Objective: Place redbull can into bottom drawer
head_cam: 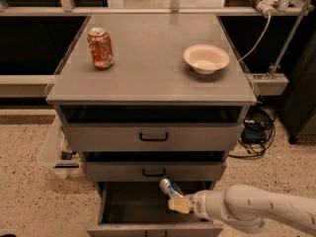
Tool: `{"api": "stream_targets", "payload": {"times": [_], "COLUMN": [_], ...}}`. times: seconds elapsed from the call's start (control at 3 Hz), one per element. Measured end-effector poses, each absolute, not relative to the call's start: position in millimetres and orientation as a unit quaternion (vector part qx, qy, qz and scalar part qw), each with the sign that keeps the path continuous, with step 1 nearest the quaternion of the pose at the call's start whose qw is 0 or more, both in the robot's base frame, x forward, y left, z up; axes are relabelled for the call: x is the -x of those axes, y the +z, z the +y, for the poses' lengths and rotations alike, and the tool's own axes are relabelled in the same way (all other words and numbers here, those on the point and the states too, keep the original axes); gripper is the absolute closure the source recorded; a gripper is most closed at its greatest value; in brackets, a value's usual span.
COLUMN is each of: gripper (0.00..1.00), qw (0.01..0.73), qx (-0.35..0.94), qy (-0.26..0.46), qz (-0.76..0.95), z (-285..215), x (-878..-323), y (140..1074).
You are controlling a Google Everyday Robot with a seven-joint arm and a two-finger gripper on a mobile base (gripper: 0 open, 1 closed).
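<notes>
gripper (178, 204) clamped on the lower end of the redbull can (167, 186); the can tilts up and left from the gripper, above the dark interior of the open bottom drawer (128, 206). on the tabletop (148, 78): orange soda can (100, 47) and bowl (206, 58) (well apart).

Cabinet top (153, 78) — soda can (100, 47) at left rear, bowl (206, 59) at right. Three drawers are stacked below; the bottom drawer (131, 206) is pulled out. The redbull can (169, 187) is held tilted above its right half by the gripper (177, 203), found at the drawer's right front. Plastic bin (55, 149) — on the floor, left of the cabinet.
</notes>
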State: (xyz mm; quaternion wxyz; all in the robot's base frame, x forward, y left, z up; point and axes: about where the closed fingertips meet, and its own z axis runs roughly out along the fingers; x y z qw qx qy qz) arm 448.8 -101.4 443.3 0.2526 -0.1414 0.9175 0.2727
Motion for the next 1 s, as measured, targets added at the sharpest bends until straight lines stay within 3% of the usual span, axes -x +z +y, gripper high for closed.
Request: {"api": "stream_targets", "payload": {"times": [1.0], "gripper": [1.00], "qw": [0.241], "qx": [0.067], "qy": [0.314], "qz": [0.916], "z": [-136], "x": [-464], "y": [365]}}
